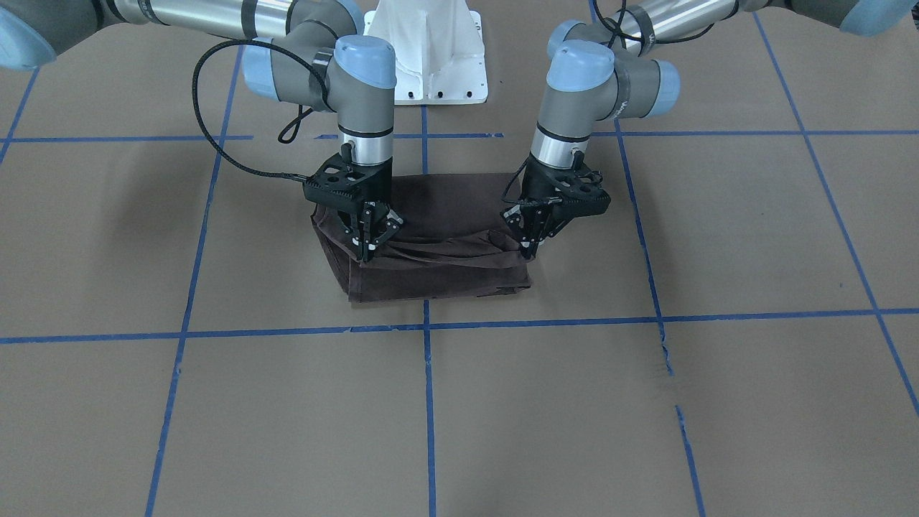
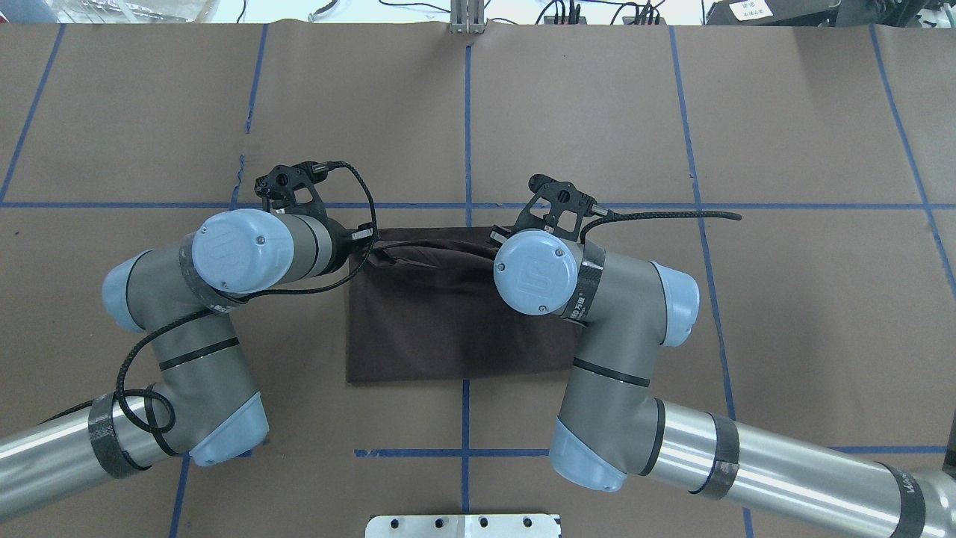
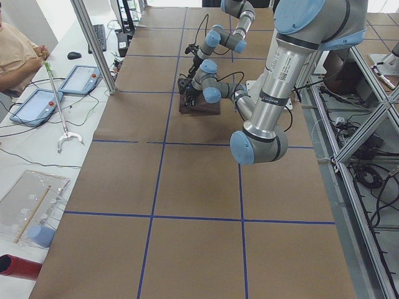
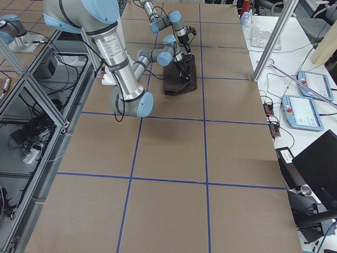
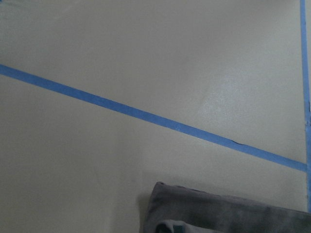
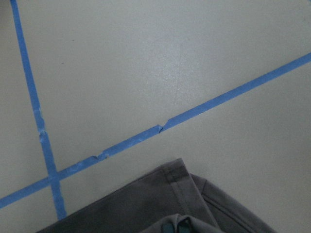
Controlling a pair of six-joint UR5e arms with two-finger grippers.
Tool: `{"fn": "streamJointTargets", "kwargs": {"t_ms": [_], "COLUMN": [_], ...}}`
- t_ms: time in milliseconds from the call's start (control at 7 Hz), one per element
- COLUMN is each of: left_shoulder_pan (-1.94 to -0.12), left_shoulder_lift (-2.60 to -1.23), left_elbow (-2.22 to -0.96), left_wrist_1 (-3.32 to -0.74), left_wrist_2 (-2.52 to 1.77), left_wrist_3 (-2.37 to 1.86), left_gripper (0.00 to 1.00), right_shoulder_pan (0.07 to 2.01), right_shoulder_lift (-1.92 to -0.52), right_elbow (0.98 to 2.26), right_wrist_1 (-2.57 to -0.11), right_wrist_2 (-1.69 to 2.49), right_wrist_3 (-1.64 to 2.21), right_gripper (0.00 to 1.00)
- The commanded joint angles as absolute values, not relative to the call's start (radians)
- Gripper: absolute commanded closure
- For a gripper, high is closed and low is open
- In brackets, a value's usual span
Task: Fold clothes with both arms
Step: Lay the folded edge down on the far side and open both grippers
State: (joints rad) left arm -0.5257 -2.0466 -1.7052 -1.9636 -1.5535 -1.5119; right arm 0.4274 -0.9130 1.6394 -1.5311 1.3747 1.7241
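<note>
The T-shirt point(image 1: 438, 269) is folded into a compact, roughly rectangular bundle of several layers. Its fabric is a uniform, matte dark brown. It lies near the middle of the tabletop point(image 1: 646, 402), a short way in front of the white pedestal base point(image 1: 431, 57), and straddles the central blue tape line point(image 1: 428, 402) of the grid marked on the brown surface.

The edge nearest the robot lies flat and straight. Along the edge away from the robot, the top layer is gathered and drawn between the two hands, and long creases run across it from one hand to the other. Below this span, the lower layers rest on the tabletop and end in a straight border.

The right hand point(image 1: 368, 248) points downward, with its fingers pressed together on the cloth at the far corner on the robot's right side. The left hand point(image 1: 530, 244) also points downward and pinches the cloth at the opposite far corner.

In the right wrist view we see a hemmed corner with a line of stitching, overlapping a second layer. The left wrist view shows a soft, blurred fold corner. In both views the cloth lies just short of a tape line.
</note>
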Motion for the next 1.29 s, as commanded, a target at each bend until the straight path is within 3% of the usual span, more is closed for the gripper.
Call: {"fn": "streamJointTargets", "kwargs": {"t_ms": [0,143,286,857,1143], "left_shoulder_pan": [-0.548,-0.552,-0.554,-0.630,-0.626], "left_shoulder_lift": [-2.052,-2.052,-2.054,-2.046,-2.045], "left_elbow": [-1.700,-1.700,-1.700,-1.712,-1.710], "left_wrist_1": [-1.963,-1.963,-1.967,-1.997,-1.997], "left_wrist_2": [-1.555,-1.557,-1.559,-1.724,-1.724], "left_wrist_3": [-1.477,-1.461,-1.381,-1.210,-1.218], "left_gripper": [1.00,1.00,0.01,0.00,0.00], "right_shoulder_pan": [0.445,0.455,0.459,0.468,0.459], "right_shoulder_lift": [-0.910,-0.910,-0.898,-0.844,-0.780], "right_elbow": [1.629,1.628,1.621,1.611,1.473], "right_wrist_1": [-1.531,-1.531,-1.531,-1.536,-1.534], "right_wrist_2": [1.387,1.406,1.413,1.493,1.489], "right_wrist_3": [1.691,1.669,1.593,1.571,1.524], "right_gripper": [1.00,0.89,0.01,0.00,0.00]}}
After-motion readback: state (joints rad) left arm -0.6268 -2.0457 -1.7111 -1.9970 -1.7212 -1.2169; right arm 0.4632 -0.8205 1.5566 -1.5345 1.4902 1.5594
